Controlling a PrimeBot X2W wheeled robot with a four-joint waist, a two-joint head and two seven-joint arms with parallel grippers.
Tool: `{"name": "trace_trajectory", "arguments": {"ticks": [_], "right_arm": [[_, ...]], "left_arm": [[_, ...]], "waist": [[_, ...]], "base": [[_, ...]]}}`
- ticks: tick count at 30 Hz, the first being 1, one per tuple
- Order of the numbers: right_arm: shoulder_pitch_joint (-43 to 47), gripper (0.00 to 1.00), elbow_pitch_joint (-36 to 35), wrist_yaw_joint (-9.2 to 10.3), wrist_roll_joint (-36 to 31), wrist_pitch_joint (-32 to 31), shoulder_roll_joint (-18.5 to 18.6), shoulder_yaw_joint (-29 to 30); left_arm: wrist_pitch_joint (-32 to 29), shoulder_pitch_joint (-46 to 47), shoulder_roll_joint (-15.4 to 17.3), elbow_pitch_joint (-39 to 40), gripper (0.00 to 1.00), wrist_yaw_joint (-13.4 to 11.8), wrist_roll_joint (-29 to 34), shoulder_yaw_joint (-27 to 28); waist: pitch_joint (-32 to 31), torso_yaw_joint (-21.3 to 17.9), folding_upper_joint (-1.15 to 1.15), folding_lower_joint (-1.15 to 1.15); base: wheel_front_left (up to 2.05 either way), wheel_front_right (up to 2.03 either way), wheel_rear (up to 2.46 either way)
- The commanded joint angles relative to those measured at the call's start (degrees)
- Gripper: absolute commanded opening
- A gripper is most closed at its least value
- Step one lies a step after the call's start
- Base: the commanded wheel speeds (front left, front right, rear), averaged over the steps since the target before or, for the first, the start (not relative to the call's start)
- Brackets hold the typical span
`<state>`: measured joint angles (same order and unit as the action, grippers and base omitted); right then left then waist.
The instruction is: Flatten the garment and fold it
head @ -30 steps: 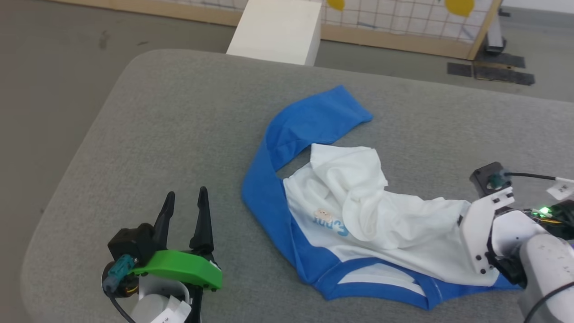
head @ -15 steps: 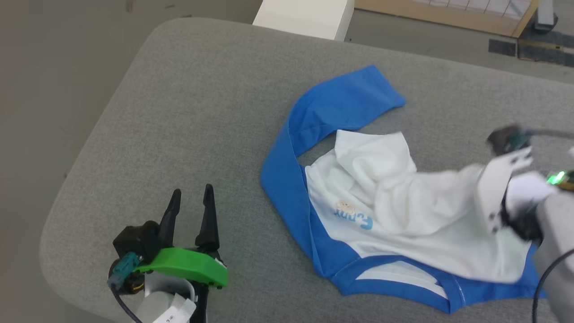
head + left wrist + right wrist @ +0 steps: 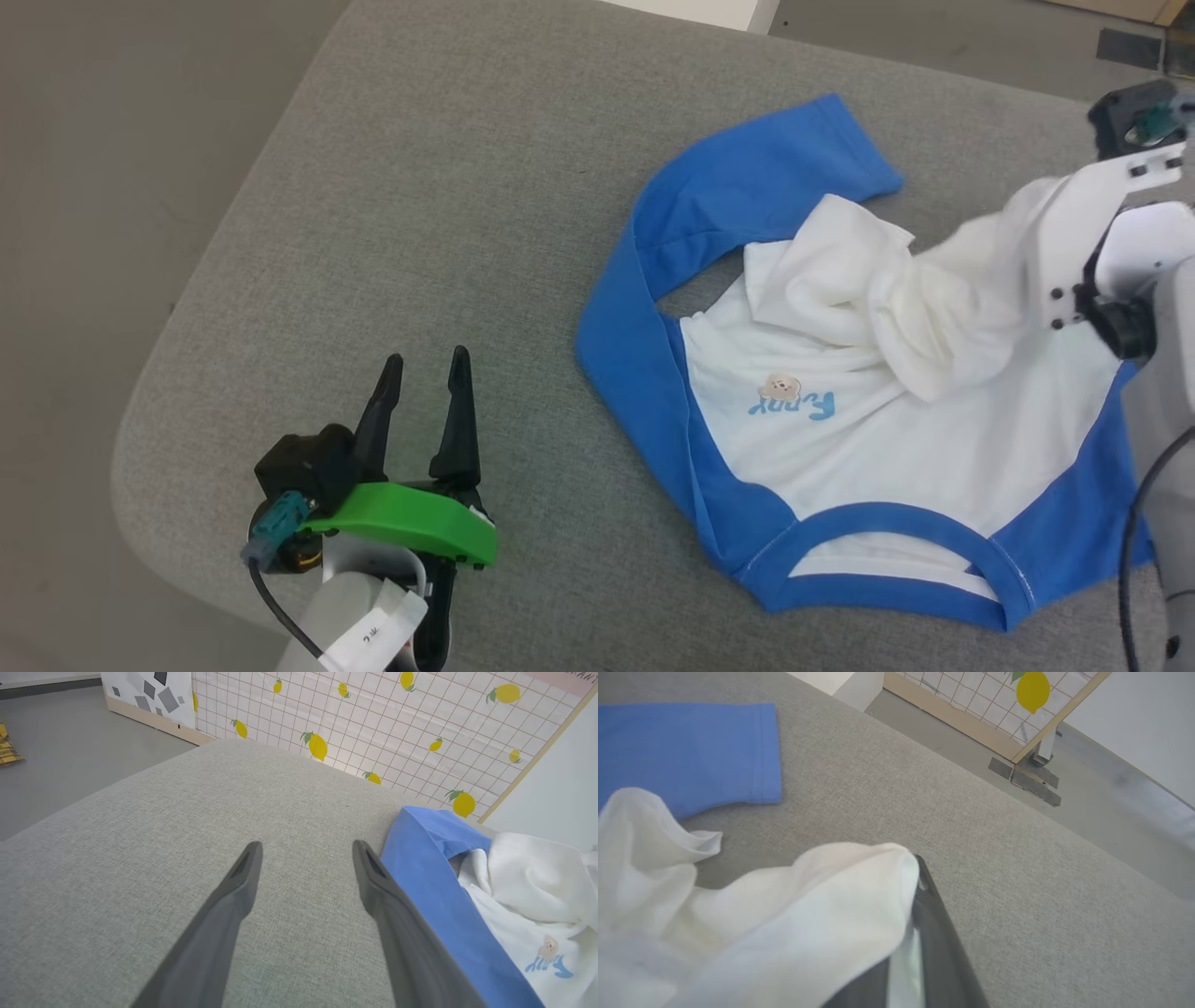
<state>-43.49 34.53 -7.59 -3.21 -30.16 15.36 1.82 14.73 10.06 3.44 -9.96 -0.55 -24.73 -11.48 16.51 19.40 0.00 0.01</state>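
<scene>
one grey fabric surface under the garment, lemon-print panel beyond

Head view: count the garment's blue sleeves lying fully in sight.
1: the sleeve at the garment's far edge. A second may be hidden behind the right arm.

The shirt is soft, matt cotton-like cloth: the white body creased, the blue sleeves smoother, the hems stitched. The counter is covered in grey woven cloth with a coarse, matt grain. The left hand has dark matt plastic fingers above a smooth green plastic bracket. The right arm's bracket is smooth white plastic. The floor is dull, smooth grey. The screen looks like a printed sheet in a pale wood frame.
</scene>
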Motion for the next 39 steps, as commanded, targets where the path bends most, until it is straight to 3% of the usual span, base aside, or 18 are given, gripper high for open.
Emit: {"name": "trace_trajectory", "arguments": {"ticks": [1,6,13,26,32,39], "right_arm": [[-0.2,1.00,0.8,0.10,0.4,0.7,-0.5,0.6],[1.4,1.00,0.5,0.10,3.3,6.3,-1.4,3.2],[10.6,1.00,-8.5,0.10,10.5,14.9,-5.2,7.5],[35.2,1.00,-25.5,0.10,13.8,14.0,-11.8,15.4],[39.8,1.00,-29.9,0.10,14.7,12.6,-12.4,16.6],[40.9,1.00,-30.2,0.10,16.8,12.6,-12.5,16.4]], "left_arm": [[0.3,0.6,-0.3,-0.2,1.00,0.1,-0.5,0.3],[0.3,0.0,-0.4,-1.0,1.00,0.5,0.0,0.6],[0.0,-1.5,0.3,-2.5,1.00,0.9,0.0,0.8],[-5.9,-2.4,0.8,-3.0,1.00,1.3,-1.3,-1.7],[-17.6,0.9,0.3,-4.7,1.00,0.7,-1.8,-6.7],[-35.1,6.2,0.1,-6.6,1.00,-3.0,-1.2,-11.2]], "waist": [[-0.7,-0.4,0.00,-0.01],[-3.8,-2.2,0.00,-0.01],[-9.2,-6.6,0.00,-0.01],[-13.7,-12.0,0.00,-0.01],[-14.2,-12.9,0.00,-0.01],[-13.8,-14.2,0.00,-0.01]], "base": [[0.00,0.00,0.00],[0.00,0.00,0.00],[0.00,0.00,0.00],[0.00,0.00,0.00],[0.00,0.00,0.00],[0.00,0.00,0.00]]}}
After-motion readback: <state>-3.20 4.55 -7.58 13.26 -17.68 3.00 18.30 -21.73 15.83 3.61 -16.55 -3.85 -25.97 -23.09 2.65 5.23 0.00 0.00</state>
